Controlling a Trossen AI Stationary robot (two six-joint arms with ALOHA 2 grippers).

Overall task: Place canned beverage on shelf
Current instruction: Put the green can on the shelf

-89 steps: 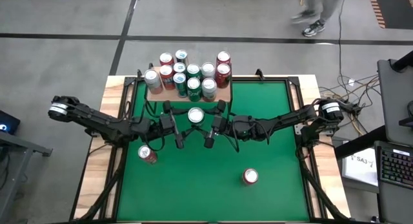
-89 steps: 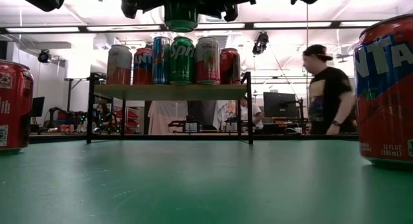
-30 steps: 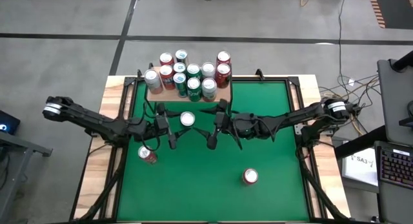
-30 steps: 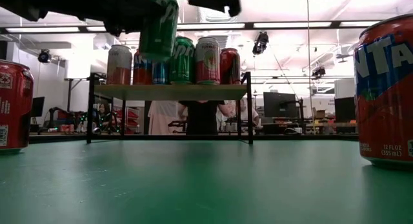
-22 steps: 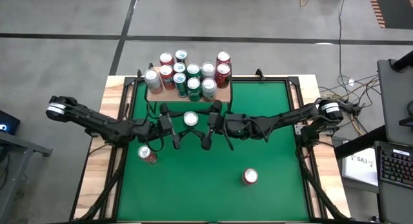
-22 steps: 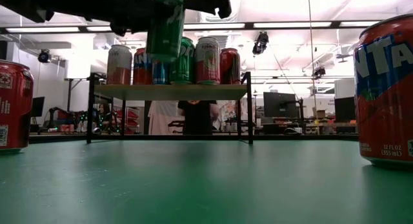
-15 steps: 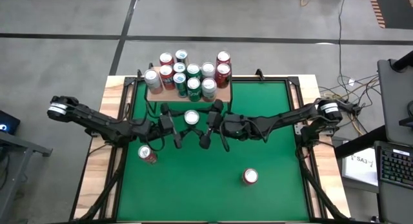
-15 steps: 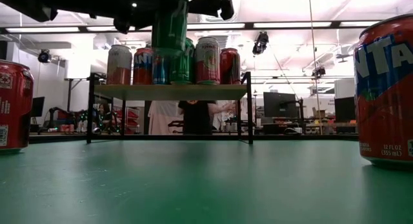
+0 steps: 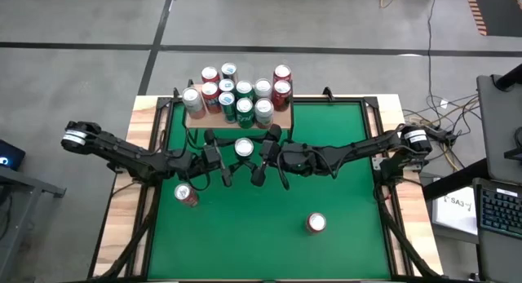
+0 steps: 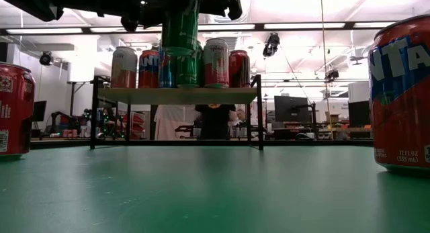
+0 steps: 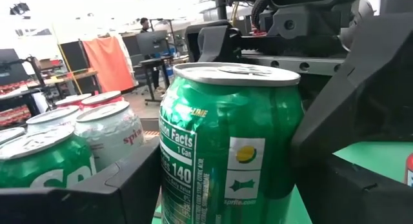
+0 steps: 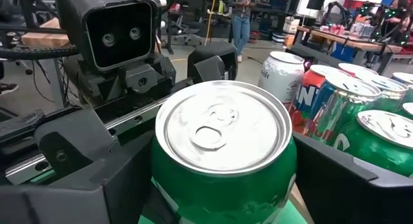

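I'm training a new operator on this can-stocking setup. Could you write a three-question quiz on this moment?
1. True or false: the green can stands on the shelf.
2. How many cans stand on the green table?
3. Which grips the green can: A) left gripper only, B) right gripper only, C) both?

Key:
1. False; it is held up in front of the shelf.
2. Two, both red: one on the left, one on the right.
3. C.

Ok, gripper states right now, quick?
Left gripper: closed on the green can.
Right gripper: jaws either side of the same can; grip cannot be told.
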